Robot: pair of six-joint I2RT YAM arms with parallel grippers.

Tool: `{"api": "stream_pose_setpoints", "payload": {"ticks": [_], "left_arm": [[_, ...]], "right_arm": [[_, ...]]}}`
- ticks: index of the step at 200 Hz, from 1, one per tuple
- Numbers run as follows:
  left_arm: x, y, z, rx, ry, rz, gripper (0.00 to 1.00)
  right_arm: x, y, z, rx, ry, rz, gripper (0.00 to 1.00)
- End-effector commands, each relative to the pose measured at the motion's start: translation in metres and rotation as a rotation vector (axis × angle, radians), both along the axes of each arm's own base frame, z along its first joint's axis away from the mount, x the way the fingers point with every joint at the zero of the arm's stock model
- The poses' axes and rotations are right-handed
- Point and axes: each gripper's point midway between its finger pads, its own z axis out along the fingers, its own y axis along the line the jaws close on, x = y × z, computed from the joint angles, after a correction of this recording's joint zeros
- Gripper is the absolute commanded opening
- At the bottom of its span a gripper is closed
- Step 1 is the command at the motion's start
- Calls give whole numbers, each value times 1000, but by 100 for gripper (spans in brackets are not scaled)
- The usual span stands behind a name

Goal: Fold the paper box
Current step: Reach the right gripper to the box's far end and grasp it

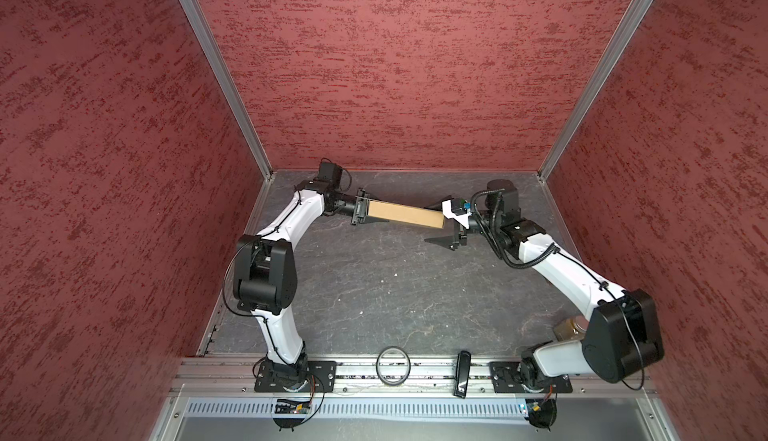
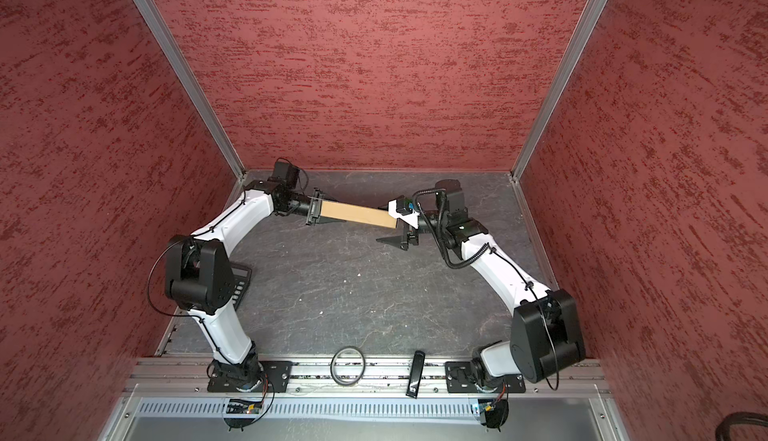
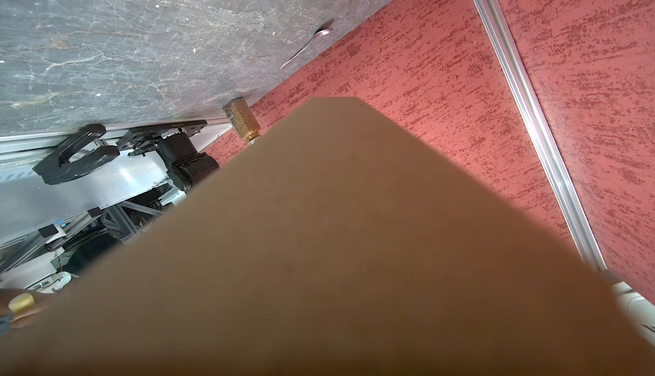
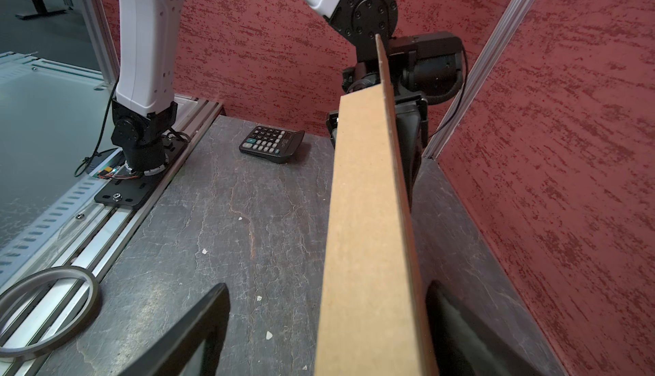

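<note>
Closure of the left gripper point(image 1: 374, 214) on one end of the paper box point(image 1: 405, 212) is observed. The box is held on edge over the far part of the table point(image 1: 374, 293). The right gripper point(image 1: 434, 223) is spread wide around the opposite end, not clamped.

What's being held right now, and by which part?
The paper box, turned on edge: the left end effector clamps one short end. The right end effector straddles the opposite end, jaws open, not gripping.
</note>
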Motion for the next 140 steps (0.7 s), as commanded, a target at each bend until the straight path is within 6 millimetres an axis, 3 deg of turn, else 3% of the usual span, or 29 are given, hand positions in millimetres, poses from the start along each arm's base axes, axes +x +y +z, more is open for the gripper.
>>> {"api": "stream_pose_setpoints", "payload": {"ticks": [1, 55, 140], "left_arm": [[5, -4, 2, -16, -20, -1, 0], [14, -9, -2, -20, -31, 20, 0], [22, -22, -4, -31, -41, 22, 0]], "right_arm": [[-7, 8, 0, 13, -18, 41, 86], [-13, 14, 4, 51, -10, 24, 86], [-6, 17, 7, 87, -42, -99, 82]]}}
